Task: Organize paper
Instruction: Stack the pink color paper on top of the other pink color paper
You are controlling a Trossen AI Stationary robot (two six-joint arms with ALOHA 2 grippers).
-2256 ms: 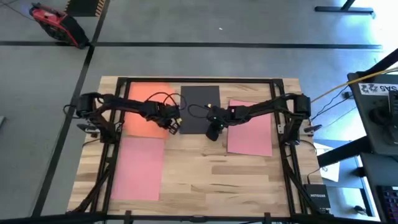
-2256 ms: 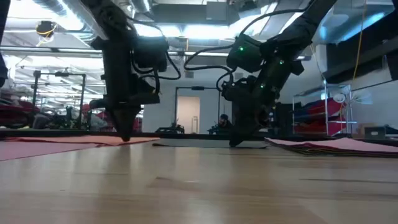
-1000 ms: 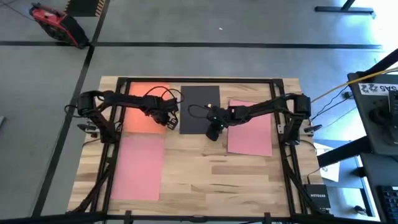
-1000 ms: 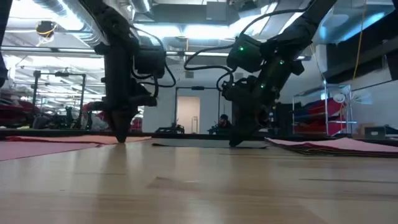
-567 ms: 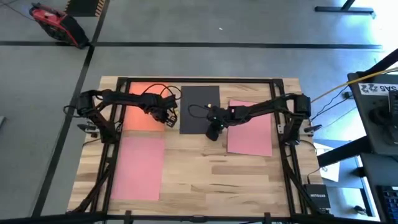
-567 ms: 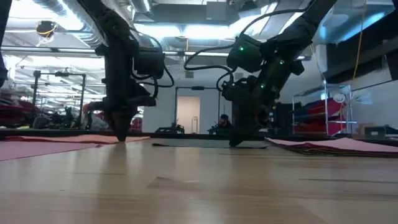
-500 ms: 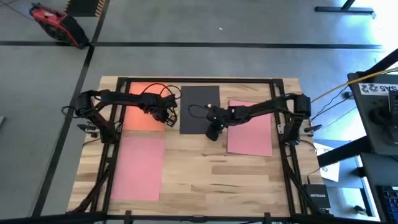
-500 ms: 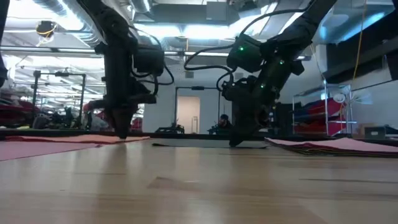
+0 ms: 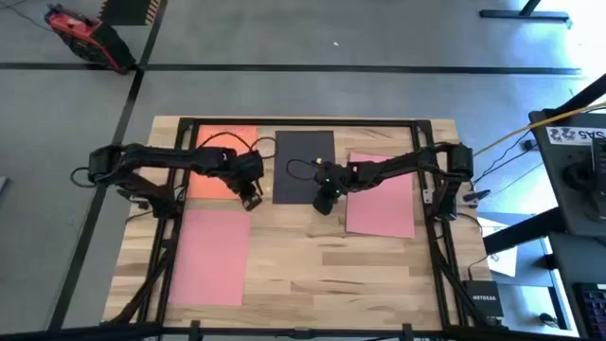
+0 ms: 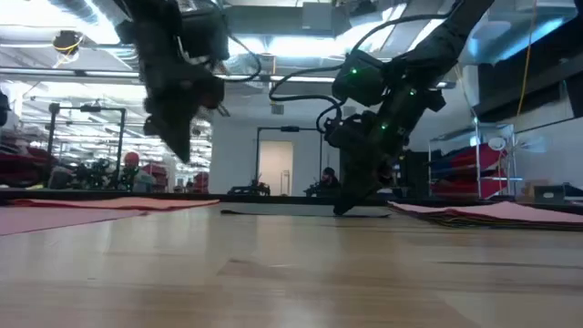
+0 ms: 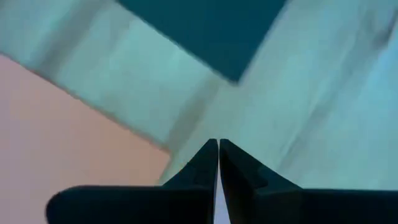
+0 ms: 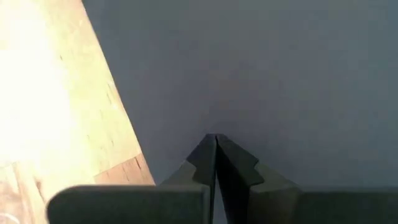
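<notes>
- The wooden table (image 9: 312,265) carries four visible sheets: an orange sheet (image 9: 213,161) at about 10 o'clock, a black sheet (image 9: 303,166) at 12 o'clock, a pink sheet (image 9: 213,256) at 8 o'clock and a second pink sheet (image 9: 383,194) at 3 o'clock, all lying flat and apart from one another.
- The right gripper (image 9: 325,203) is down on the black sheet's near right corner; its wrist view shows the fingers (image 12: 233,171) pressed together with the tips on the dark paper, not clamped round anything.
- The left gripper (image 9: 249,201) hangs above the bare strip of wood between the orange and black sheets, clear of the surface in the low view (image 10: 182,150). Its fingers (image 11: 205,165) are together and empty.
- Judgement: the step in hand looks like squaring up or sliding the black sheet, with the right tip acting as a pressing point while the left arm is between contacts.
- Next move, as I read it: the left gripper needs to come down on a sheet's edge or corner with light downward pressure, then drag without lifting; thin paper can buckle or slip if pushed too hard.
- Pinching a flat sheet would need an edge lifted first.
</notes>
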